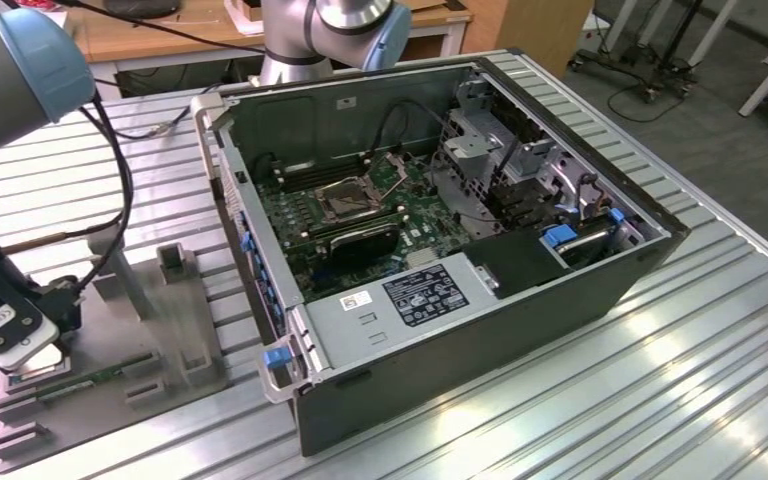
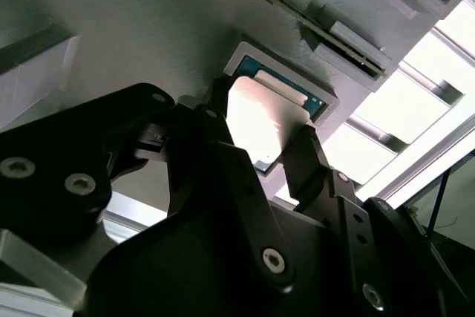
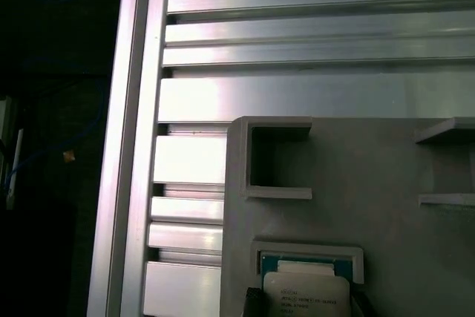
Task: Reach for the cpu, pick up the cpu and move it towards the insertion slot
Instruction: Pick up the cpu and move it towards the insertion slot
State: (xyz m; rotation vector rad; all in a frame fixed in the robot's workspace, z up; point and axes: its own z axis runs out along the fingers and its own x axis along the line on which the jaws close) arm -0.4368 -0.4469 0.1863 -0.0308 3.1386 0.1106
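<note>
The cpu (image 3: 306, 291), a small square chip with a silvery top, lies in a square recess of the grey tray (image 3: 386, 206). My gripper (image 2: 261, 120) hangs directly over it, and a dark finger presses against each of two opposite edges of the cpu (image 2: 260, 116). The chip still rests level in the recess. In the exterior view the gripper (image 1: 24, 365) is low over the tray (image 1: 157, 340) at that view's left. The insertion slot (image 1: 348, 200), a silver-framed socket with a dark centre, sits on the motherboard inside the open computer case (image 1: 491, 330), near the exterior view's centre.
A green memory stick (image 1: 84, 380) lies in the tray beside the gripper. Upright grey posts (image 1: 177, 265) rise from the tray. The tray and case stand on a ribbed aluminium table (image 1: 651, 400). A second arm's base (image 1: 311, 40) stands behind the case.
</note>
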